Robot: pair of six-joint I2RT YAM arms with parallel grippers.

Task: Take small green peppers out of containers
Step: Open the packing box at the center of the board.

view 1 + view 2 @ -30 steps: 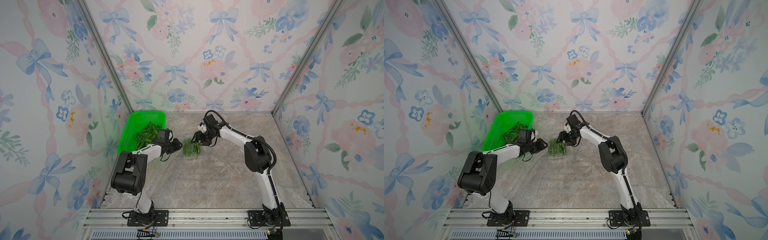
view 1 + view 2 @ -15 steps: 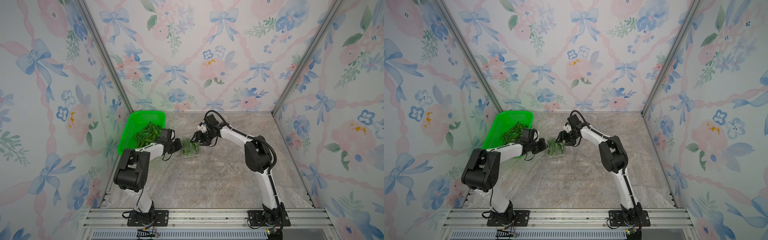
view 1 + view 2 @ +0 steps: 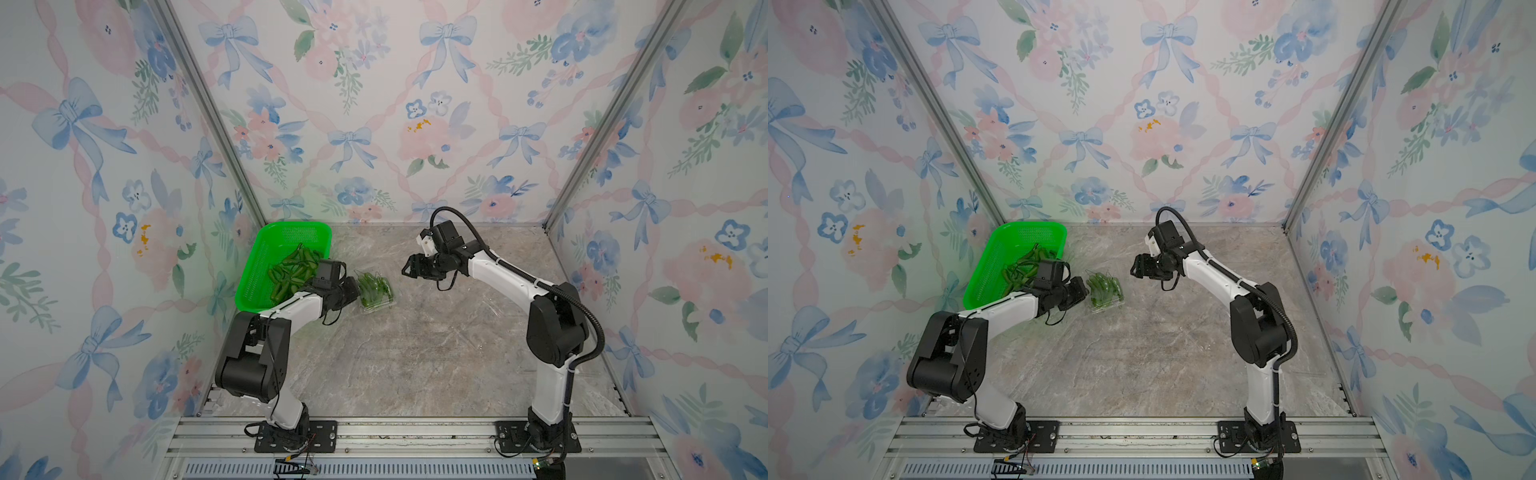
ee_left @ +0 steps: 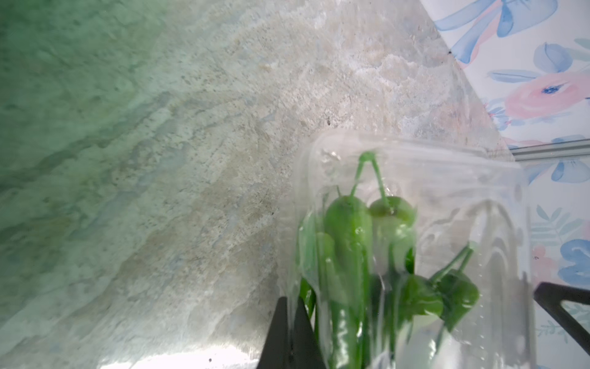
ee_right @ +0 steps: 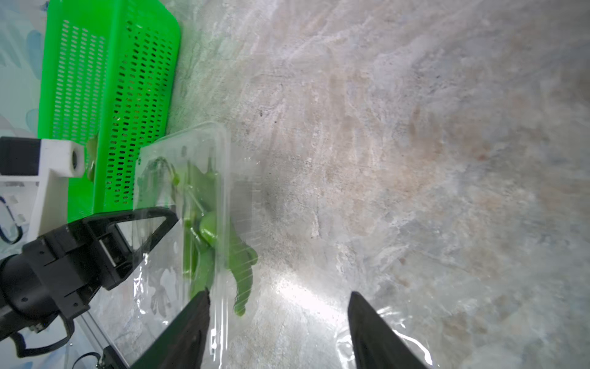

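A clear container point(image 3: 377, 296) point(image 3: 1106, 300) lies on the marble table beside the green basket, with small green peppers point(image 3: 369, 284) point(image 3: 1100, 284) inside. My left gripper point(image 3: 355, 291) point(image 3: 1083, 291) is at its basket-side edge. In the left wrist view the left gripper point(image 4: 290, 301) is shut on the container point(image 4: 447, 179) wall, and the peppers point(image 4: 348, 230) sit just past the fingers. My right gripper point(image 3: 408, 268) point(image 3: 1136, 266) hangs open to the right of the container, apart from it. In the right wrist view the right gripper point(image 5: 279, 293) holds nothing, and the container point(image 5: 191, 140) and its peppers point(image 5: 207, 227) lie beyond one finger.
The bright green perforated basket point(image 3: 291, 227) point(image 3: 1034, 226) point(image 5: 108, 48) stands at the back left against the wall and holds several loose peppers point(image 3: 291, 270) point(image 3: 1021, 270). Floral walls close in three sides. A glint of clear plastic point(image 5: 386, 316) lies by my right gripper's outer finger.
My left gripper has shut on the container's edge. My right gripper has drawn back to the right, away from the container. The container has shifted slightly towards the basket.
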